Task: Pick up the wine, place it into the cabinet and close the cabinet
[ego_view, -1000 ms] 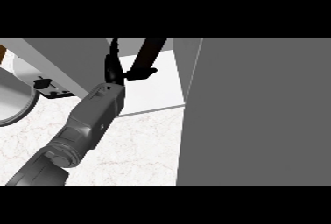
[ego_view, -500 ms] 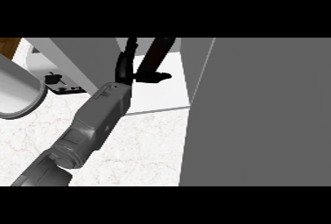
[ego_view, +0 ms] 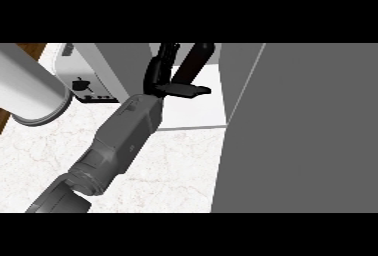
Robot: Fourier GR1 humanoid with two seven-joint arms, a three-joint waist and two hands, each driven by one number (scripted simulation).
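Head view: your only angle, looking steeply down the counter point(ego_view: 170, 165).

One grey forearm runs up from the lower left to a black hand point(ego_view: 164, 80) at the cabinet's mouth. Which arm it is, you cannot settle from this view; its position suggests the left. The other hand does not show.

The fingers reach up along the wine point(ego_view: 196, 62), a dark bottle beside the hand, with the thumb jutting out sideways below it. That reads as an open hand that has let go of the bottle, though the gap itself is partly hidden.

The bottle sits on the white cabinet floor point(ego_view: 198, 107), already set down inside.

The big grey slab on the right is probably the open cabinet door point(ego_view: 303, 130); closing looks not yet done.

A toaster point(ego_view: 88, 75) stands at upper left, a pale cylinder point(ego_view: 26, 85) beside it.
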